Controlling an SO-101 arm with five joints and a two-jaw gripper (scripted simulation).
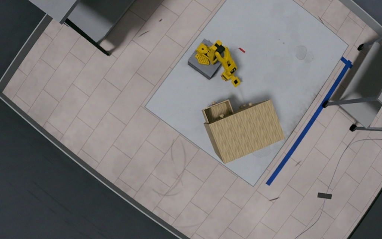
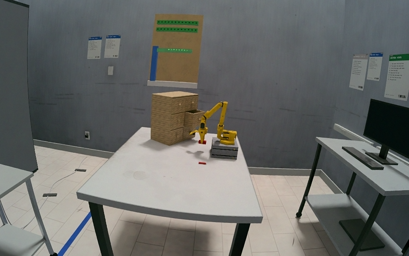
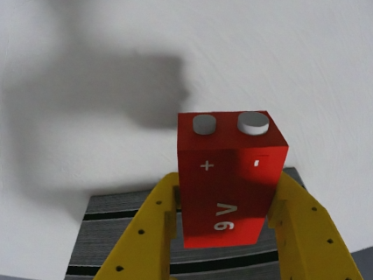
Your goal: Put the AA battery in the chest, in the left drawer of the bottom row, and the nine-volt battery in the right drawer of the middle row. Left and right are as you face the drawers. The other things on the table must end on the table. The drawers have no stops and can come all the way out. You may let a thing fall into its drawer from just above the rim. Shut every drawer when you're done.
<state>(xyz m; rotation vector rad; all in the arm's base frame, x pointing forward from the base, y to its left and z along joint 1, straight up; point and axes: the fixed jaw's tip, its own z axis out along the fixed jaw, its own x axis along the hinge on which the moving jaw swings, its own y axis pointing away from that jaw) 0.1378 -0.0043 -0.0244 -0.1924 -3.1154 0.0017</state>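
Nine-volt battery (image 2: 204, 142) (image 3: 229, 184), terminals bared, hangs gripped by its sides btwn. the yellow fingers (image 1: 225, 76) (image 2: 202, 137), held above the tabletop (image 1: 281, 70) (image 2: 168, 190) (image 3: 263, 52) in front of the chest (image 1: 245, 132) (image 2: 162, 117). Rigid casing, prob. fairly heavy for its size and a bit slick, is best held approx. mid-body across opp. flat sides, w/ terminals left free. AA battery (image 1: 241, 50) (image 2: 202, 163) lies farther out in front of the chest, well apart from the fingers.
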